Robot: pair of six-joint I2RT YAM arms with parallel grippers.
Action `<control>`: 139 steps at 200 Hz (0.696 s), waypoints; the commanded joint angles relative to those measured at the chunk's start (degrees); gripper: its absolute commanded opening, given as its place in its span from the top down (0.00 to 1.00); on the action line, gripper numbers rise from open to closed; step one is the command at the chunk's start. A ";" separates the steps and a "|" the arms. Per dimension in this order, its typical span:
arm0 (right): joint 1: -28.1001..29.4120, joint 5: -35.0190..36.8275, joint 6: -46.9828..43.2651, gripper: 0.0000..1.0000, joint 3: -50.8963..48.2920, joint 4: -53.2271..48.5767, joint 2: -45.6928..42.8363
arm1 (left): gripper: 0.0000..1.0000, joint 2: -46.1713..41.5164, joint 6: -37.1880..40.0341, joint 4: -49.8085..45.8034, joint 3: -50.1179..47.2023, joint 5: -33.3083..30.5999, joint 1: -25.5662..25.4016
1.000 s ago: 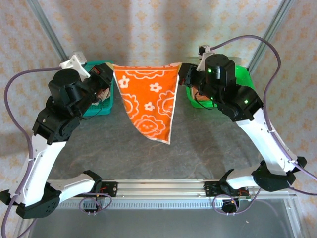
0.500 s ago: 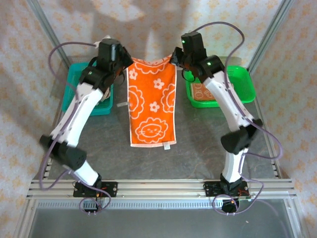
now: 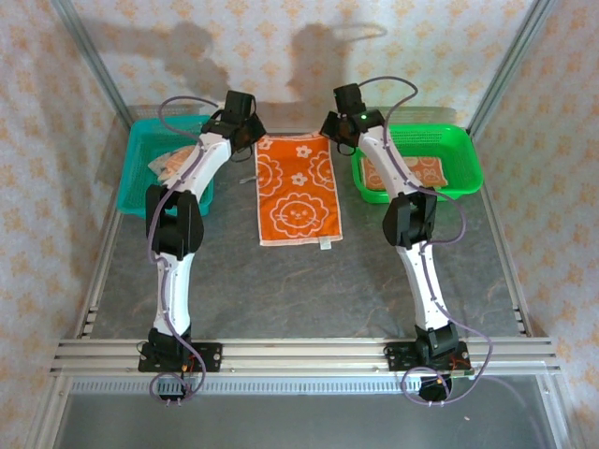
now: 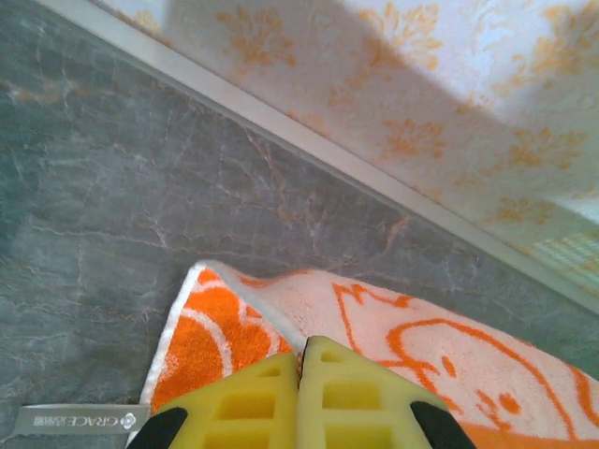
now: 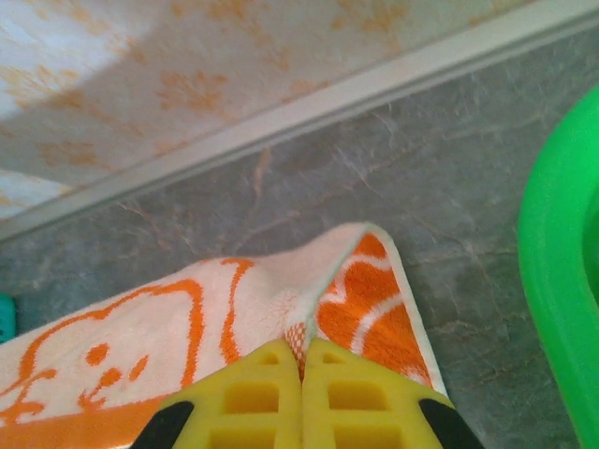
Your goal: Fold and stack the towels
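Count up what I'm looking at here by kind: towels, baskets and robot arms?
Towels: 3 - held towel, teal-basket towel, green-basket towel
Baskets: 2 - teal basket, green basket
Arms: 2 - left arm, right arm
Total: 7

Grey, marble-veined tabletop (image 3: 281, 290), and right at the far middle an orange towel (image 3: 298, 192) is spread out, its far end held up by both grippers, lion face toward the near end, flowers at the far end, a small white tag (image 3: 324, 246) poking off its near right corner. Teal basket (image 3: 131, 178) sits to its left, green basket (image 3: 471, 159) to its right, both at the far edge.
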 commanded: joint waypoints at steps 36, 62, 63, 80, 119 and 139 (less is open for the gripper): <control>1.29 -2.66 -0.50 1.00 -21.48 7.48 -13.47 | 1.00 -14.68 -2.68 7.62 -18.36 4.50 -0.38; 1.91 -3.21 0.07 1.00 -33.99 13.09 -20.53 | 1.00 -20.53 -3.71 10.09 -26.71 5.02 -0.81; 1.88 -3.24 0.07 1.00 -34.35 13.27 -20.77 | 1.00 -20.69 -3.73 10.14 -26.98 5.04 -0.87; 2.48 -2.92 0.16 1.00 -39.90 14.52 -24.09 | 1.00 -23.39 -4.05 10.01 -31.23 5.23 -1.69; 3.83 -1.19 0.67 1.00 -53.12 18.09 -31.73 | 1.00 -30.16 -5.23 10.47 -42.06 4.20 -4.59; 4.65 -0.66 1.44 1.00 -59.37 20.01 -35.38 | 1.00 -33.51 -6.27 11.23 -47.57 3.36 -5.68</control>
